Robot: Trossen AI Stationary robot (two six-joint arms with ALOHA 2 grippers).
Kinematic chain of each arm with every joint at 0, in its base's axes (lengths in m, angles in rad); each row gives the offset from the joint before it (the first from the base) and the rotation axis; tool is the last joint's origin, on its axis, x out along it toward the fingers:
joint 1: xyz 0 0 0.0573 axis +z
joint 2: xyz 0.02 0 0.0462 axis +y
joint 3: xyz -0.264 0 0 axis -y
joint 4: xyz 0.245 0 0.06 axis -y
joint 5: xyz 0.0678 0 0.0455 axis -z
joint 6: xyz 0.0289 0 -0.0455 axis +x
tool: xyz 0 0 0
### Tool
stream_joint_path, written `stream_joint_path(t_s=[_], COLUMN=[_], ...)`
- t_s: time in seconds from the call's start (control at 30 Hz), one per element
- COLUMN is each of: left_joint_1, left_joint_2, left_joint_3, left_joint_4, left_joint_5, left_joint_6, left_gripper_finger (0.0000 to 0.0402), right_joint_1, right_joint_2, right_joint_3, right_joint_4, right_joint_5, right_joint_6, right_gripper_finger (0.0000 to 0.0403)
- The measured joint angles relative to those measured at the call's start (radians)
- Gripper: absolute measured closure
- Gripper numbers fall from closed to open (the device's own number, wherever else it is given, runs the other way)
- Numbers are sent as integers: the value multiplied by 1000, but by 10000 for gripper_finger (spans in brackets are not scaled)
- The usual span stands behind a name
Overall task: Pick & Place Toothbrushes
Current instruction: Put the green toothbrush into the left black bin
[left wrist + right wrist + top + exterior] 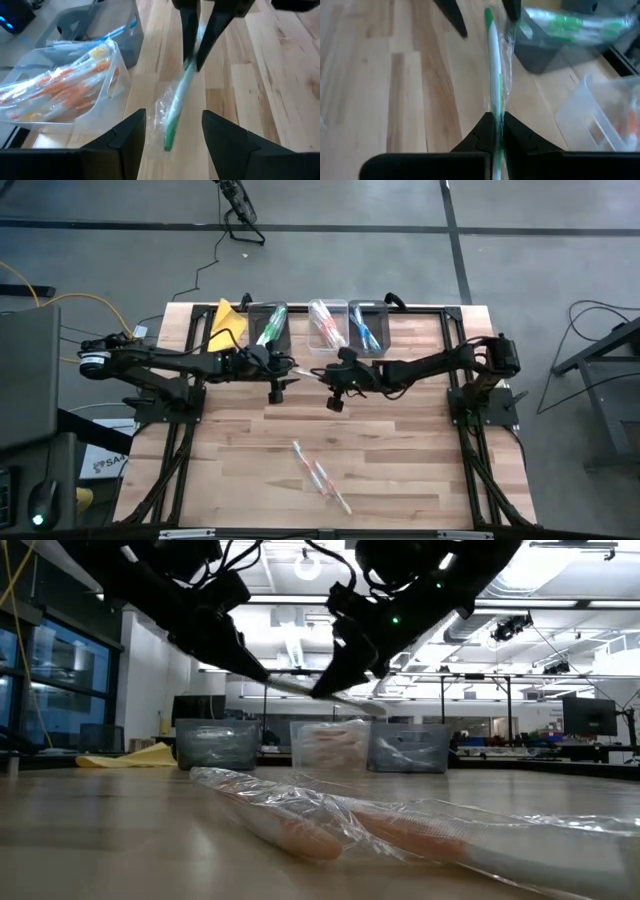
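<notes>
A green-and-white toothbrush [493, 65] in a clear wrapper hangs in the air over the far middle of the table, with my right gripper [495, 122] shut on it. Its green end [170, 137] reaches between the fingers of my left gripper [174, 142]. That gripper is open, a finger on either side of the green end, not touching it. In the high view the two grippers meet tip to tip: left gripper [293, 370], right gripper [320, 373]. A few wrapped toothbrushes [320, 477] lie flat on the near part of the table. My right gripper pinches the toothbrush's white handle [494, 107] between its two fingers. The fingers come from the table's right, slanting down. The toothbrush sticks out ahead of them, along the fingers, green end foremost. It is lifted clear of the table, wrapper trailing loose around it.
Three bins stand at the far edge: a dark one with green toothbrushes [270, 328], a clear one with orange-red ones [328, 325], a dark one with blue ones [366, 328]. A yellow cloth [228, 323] lies left of them. Bare wood lies between the grippers and the near toothbrushes.
</notes>
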Motion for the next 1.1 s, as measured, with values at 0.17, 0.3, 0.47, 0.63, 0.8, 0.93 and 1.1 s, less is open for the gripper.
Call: stream_joint_path(t_s=[0.17, 0.3, 0.47, 0.63, 0.8, 0.93, 1.1], left_joint_1=[0, 0, 0, 0, 0, -1, 0], left_joint_2=[0, 0, 0, 0, 0, 0, -2], left_joint_3=[0, 0, 0, 0, 0, 0, 0], left_joint_4=[-2, -2, -13, -13, -16, -25, -54], left_joint_5=[-26, -34, -36, -25, -12, 8, -5], left_joint_6=[0, 0, 0, 0, 0, 18, 26], left_gripper_finger=[211, 211, 223, 281, 361, 384, 375], right_joint_1=[-4, -4, -3, -3, -3, -3, 0], right_joint_2=[0, 0, 0, 0, 0, 1, 0], right_joint_3=[0, 0, 0, 0, 0, 0, 0], right_joint_4=[39, 43, 45, 53, 54, 49, 53], right_joint_5=[-24, -36, -43, -43, -37, -37, -16], right_joint_6=[-33, -45, -47, -48, -49, -54, -46], right_gripper_finger=[392, 392, 392, 392, 392, 391, 354])
